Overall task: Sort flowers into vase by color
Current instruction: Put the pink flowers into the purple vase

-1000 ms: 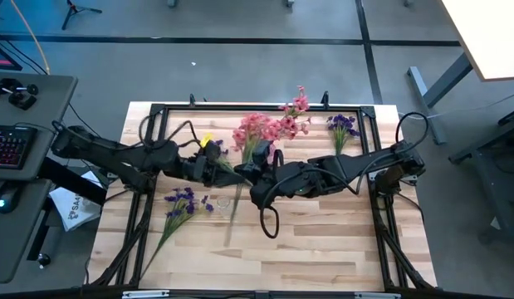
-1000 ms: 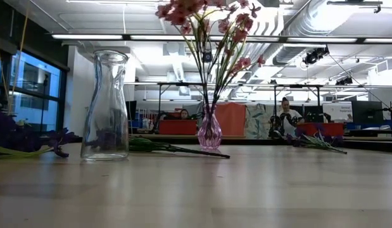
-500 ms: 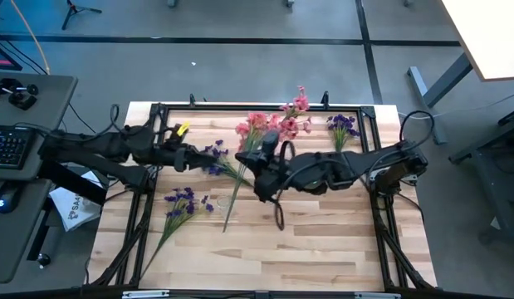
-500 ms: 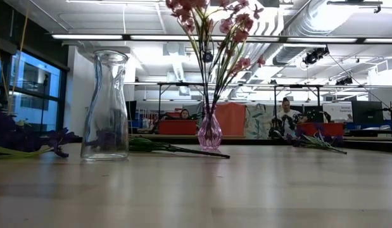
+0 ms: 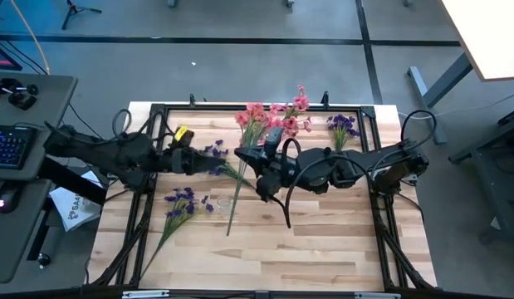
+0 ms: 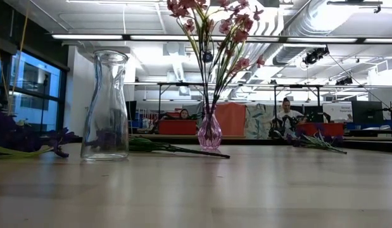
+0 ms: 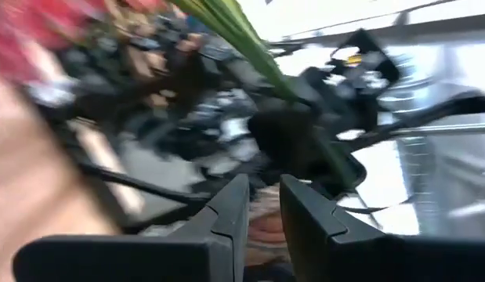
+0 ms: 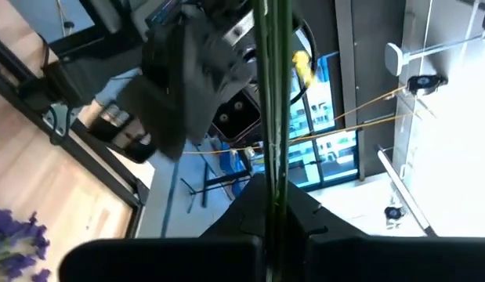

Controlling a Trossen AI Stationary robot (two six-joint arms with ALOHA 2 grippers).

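right gripper: (image 5: 258, 157) centre of the high view, fingers pressed together on green stems (image 8: 272, 94) – a stalk runs straight up between them in its wrist view.
left gripper: (image 5: 193, 160) left of centre, near a purple sprig (image 5: 215, 150); fingers (image 7: 226, 211) a narrow gap apart, nothing seen between them – a green stem crosses beyond the tips.
pink flowers: (image 5: 269, 123) upper centre, standing in a small pink vase (image 6: 209, 132).
clear bottle: (image 6: 106, 107) left in the low view, upright, with no stems in it.
purple flowers: one bunch (image 5: 182, 204) lying lower left on the table, another (image 5: 342, 126) upper right by the frame rail.
loose stem: (image 5: 234, 202) lying flat, centre of the table.
open room: bare boards across the lower half of the wooden table (image 5: 323, 249).
room: desks and people far behind in the low view; keyboard (image 5: 7, 148) at far left.
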